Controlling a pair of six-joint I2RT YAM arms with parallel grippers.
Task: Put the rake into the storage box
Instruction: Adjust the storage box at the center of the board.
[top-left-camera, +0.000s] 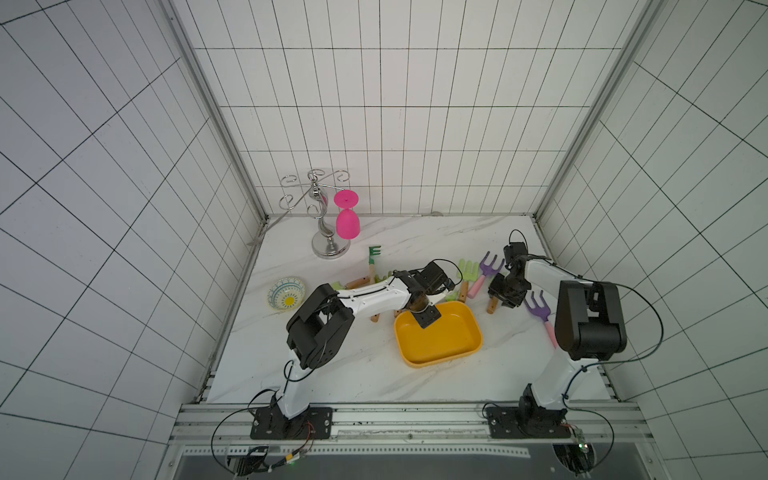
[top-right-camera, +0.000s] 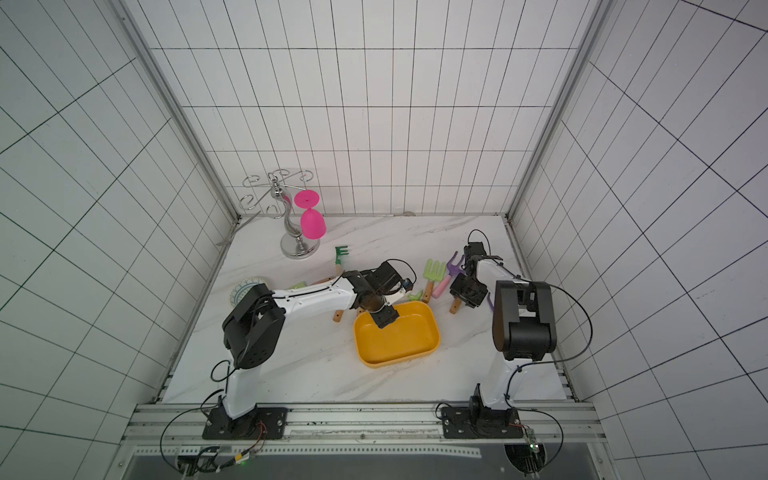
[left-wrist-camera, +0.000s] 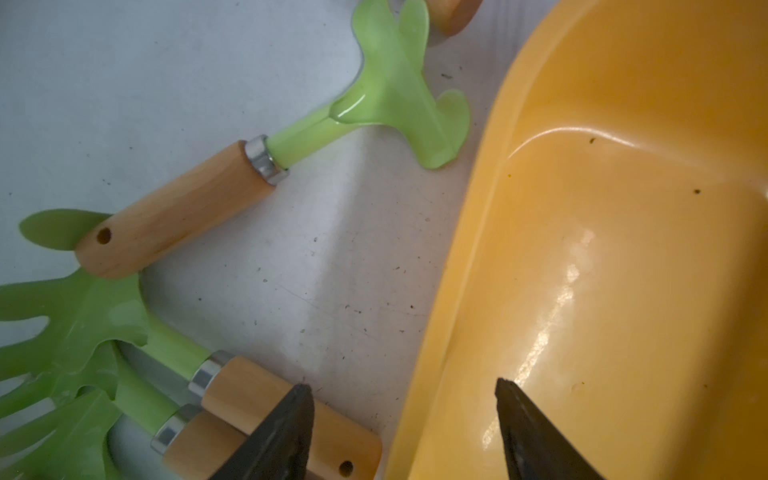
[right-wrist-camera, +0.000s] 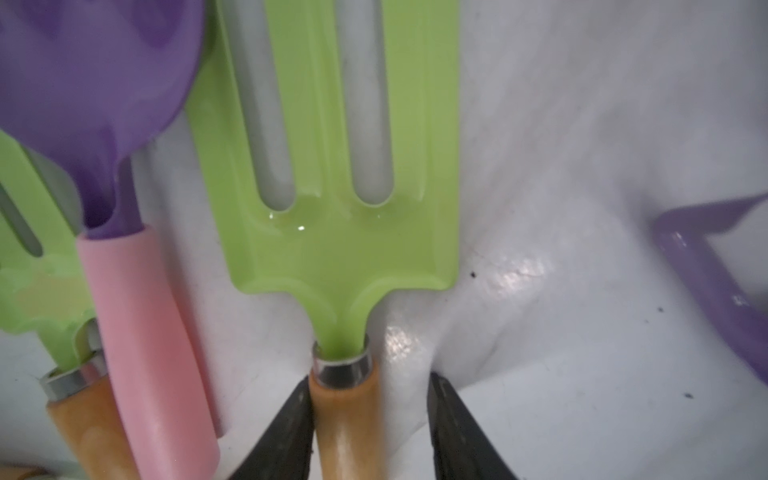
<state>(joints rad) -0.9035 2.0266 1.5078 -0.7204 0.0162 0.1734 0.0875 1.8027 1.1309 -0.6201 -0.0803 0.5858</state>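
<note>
The yellow-orange storage box (top-left-camera: 446, 338) (top-right-camera: 401, 338) lies mid-table with nothing in it. My left gripper (top-left-camera: 428, 319) (left-wrist-camera: 403, 384) hangs open over its far-left rim, one finger above the box floor (left-wrist-camera: 623, 249), the other above a wooden handle (left-wrist-camera: 291, 415) outside it. A light green curved-tine rake (left-wrist-camera: 395, 95) lies beside that rim. My right gripper (top-left-camera: 505, 297) (right-wrist-camera: 371, 376) stands open around the wooden handle (right-wrist-camera: 345, 415) of a light green flat-tined rake (right-wrist-camera: 340, 249). One finger touches the handle; the other is apart from it.
More toy rakes lie about: a dark green one (top-left-camera: 372, 257), purple ones with pink handles (top-left-camera: 490, 268) (top-left-camera: 540, 313), and light green ones (top-left-camera: 468, 270) (left-wrist-camera: 75, 332). A metal stand (top-left-camera: 328, 239) holding a pink goblet (top-left-camera: 347, 222) is at the back left. A patterned bowl (top-left-camera: 286, 293) sits at the left.
</note>
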